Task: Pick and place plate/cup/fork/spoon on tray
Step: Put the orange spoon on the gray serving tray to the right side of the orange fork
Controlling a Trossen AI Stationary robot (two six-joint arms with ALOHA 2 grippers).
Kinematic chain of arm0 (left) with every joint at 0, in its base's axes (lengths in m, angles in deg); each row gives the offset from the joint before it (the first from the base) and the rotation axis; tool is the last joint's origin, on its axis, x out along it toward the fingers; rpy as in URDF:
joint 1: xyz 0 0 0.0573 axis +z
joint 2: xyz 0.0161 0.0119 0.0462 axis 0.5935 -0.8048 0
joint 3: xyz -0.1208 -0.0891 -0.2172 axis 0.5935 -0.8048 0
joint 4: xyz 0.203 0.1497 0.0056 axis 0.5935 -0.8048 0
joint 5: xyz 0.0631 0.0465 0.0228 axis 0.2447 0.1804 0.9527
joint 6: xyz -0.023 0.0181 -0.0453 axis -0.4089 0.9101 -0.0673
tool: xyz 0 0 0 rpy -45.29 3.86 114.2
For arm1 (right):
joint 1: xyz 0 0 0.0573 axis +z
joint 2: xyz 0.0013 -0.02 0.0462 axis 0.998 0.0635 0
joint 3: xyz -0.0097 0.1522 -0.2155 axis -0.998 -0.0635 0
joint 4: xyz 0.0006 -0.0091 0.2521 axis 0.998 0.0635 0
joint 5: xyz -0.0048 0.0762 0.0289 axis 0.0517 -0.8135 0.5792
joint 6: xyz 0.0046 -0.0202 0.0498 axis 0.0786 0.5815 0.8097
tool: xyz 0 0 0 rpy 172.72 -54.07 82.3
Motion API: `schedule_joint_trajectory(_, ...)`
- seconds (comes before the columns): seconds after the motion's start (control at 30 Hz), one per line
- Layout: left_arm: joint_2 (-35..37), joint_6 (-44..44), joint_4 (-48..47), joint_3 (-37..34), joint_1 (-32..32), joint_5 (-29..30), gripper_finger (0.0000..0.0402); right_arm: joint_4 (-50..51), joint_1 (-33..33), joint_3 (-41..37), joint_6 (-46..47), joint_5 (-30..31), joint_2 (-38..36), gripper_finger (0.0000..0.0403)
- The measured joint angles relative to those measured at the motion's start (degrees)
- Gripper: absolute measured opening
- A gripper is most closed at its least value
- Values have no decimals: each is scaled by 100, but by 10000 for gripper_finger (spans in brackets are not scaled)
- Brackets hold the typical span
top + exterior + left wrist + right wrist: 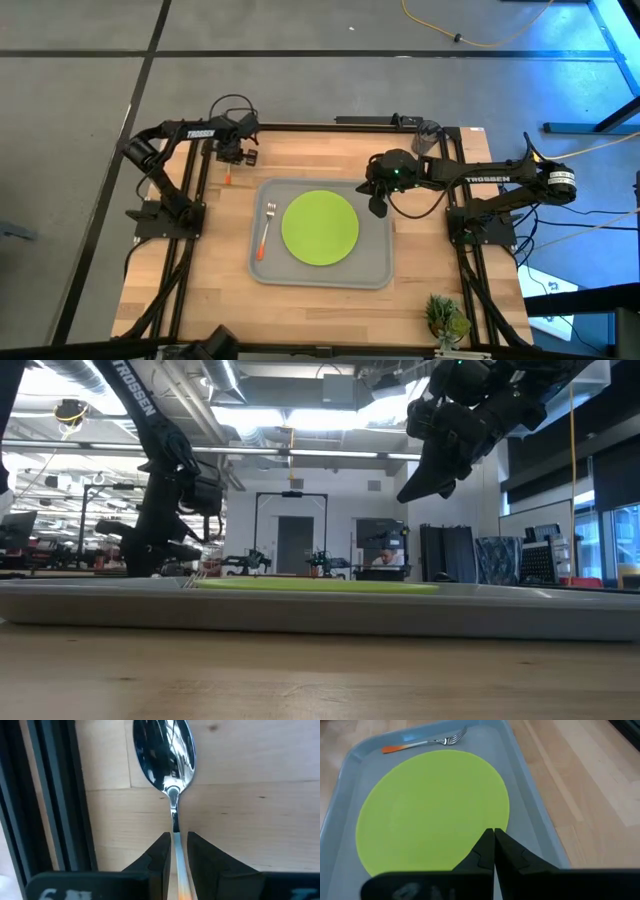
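Note:
The spoon (165, 750) is at the table's far left, its silver bowl toward the far edge. Its orange handle end (228, 179) sticks out on the near side of my left gripper (232, 152), which is still slightly open around it. The lime-green plate (320, 227) lies flat in the middle of the grey tray (375, 270). The fork (266, 228) lies in the tray left of the plate. The dark cup (430, 132) stands at the far right of the table. My right gripper (378, 207) is shut and empty, raised above the tray's right side. My left gripper's two fingers stand either side of the spoon's handle, not yet pinching it. The fingers come from above, pointing down, and lie across the handle. The spoon sits level. I cannot tell whether it rests on the table.
Black frame rails run along the table's left (190, 190) and right (455, 200) sides beside the arm bases. A small potted plant (447, 318) stands at the near right corner. Bare wood lies in front of the tray.

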Motion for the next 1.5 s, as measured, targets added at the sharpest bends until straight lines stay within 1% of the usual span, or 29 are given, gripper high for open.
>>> schedule_joint_trajectory(0.23,-201,37,-18,28,-217,193,52,0,0,0,13,2,0,6)
schedule_joint_trajectory(0.47,-218,127,-32,22,-228,105,7,0,1,0,13,4,0,6)
schedule_joint_trajectory(0.73,-195,152,-221,168,-216,33,1,0,1,0,13,4,0,6)
schedule_joint_trajectory(1.0,-80,276,-810,564,-217,-120,1,0,1,0,11,4,0,6)
schedule_joint_trajectory(1.17,-78,285,-980,695,-217,-231,1,2,-1,0,11,4,0,6)
schedule_joint_trajectory(1.4,-76,371,-1526,925,-420,-256,1,2,1,0,-7,4,0,6)
schedule_joint_trajectory(1.5,-72,445,-1800,1097,-575,-379,0,2,-1,0,-7,4,0,6)
